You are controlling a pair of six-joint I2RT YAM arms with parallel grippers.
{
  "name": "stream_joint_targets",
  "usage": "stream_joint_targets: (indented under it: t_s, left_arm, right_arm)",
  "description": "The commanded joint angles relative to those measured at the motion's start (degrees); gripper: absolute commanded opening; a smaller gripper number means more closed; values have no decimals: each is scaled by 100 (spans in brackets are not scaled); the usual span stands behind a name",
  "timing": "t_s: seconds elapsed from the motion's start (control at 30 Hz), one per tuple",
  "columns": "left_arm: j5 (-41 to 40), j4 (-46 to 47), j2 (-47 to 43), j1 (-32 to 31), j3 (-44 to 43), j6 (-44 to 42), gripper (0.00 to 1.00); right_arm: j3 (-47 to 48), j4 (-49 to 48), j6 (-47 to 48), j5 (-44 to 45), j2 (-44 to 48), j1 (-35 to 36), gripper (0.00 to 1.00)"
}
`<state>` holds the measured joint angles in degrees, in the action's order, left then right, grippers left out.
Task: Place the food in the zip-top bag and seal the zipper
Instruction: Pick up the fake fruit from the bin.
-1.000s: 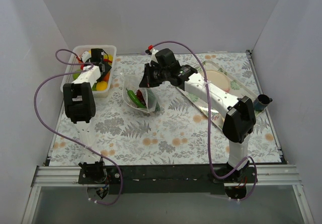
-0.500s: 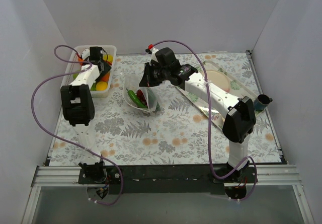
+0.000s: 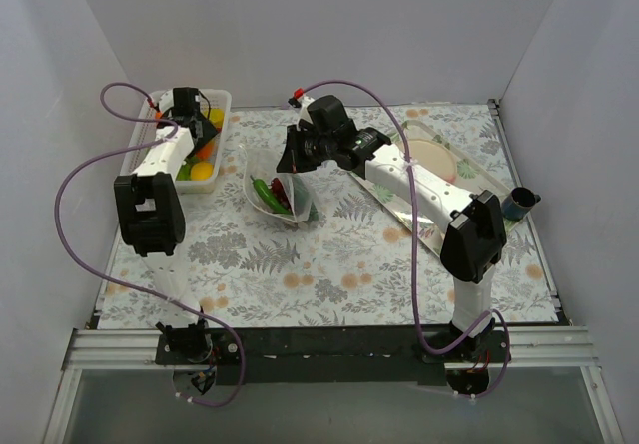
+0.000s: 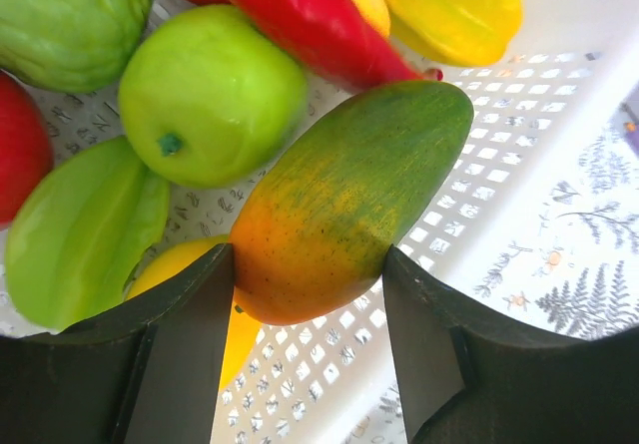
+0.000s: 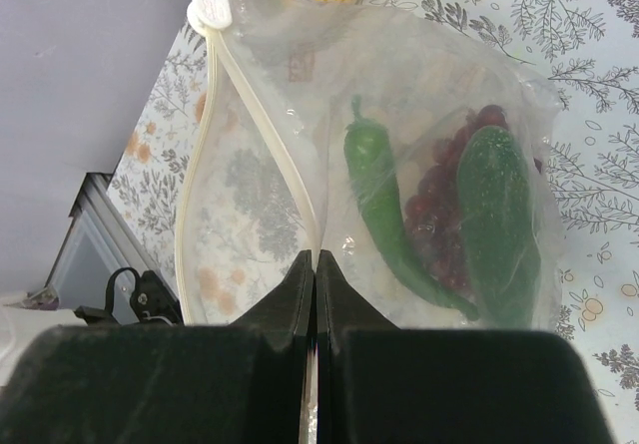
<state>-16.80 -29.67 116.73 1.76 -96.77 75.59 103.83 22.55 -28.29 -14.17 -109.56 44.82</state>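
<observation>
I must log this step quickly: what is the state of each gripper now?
Left gripper: closed on the green-orange mango.
Right gripper: closed, pinching the zip-top bag at its mouth edge.

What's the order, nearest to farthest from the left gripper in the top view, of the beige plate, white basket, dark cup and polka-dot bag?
From the left gripper, closed on a mango:
1. white basket, around it, far left.
2. polka-dot bag, centre, in the right gripper.
3. beige plate, right of centre.
4. dark cup, far right edge.
</observation>
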Motion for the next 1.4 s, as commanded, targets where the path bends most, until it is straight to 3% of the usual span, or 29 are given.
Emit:
stream_joint_targets:
  t_s: [0.0, 0.4, 0.8, 1.37]
  left_arm:
    - [-175, -83, -677, 17, 44, -220, 33]
    - [53, -135, -1424, 17, 633, -212, 32]
    - [519, -372, -2522, 17, 1231, -343, 33]
    - [2347, -417, -4553, 17, 2531, -115, 34]
  right_arm:
    - [225, -84, 61, 29, -48, 36, 1]
    - [392, -206, 96, 20, -364, 45, 1]
    - [322, -1296, -334, 116, -848, 53, 1]
    - [726, -1244, -554, 521, -1068, 132, 1]
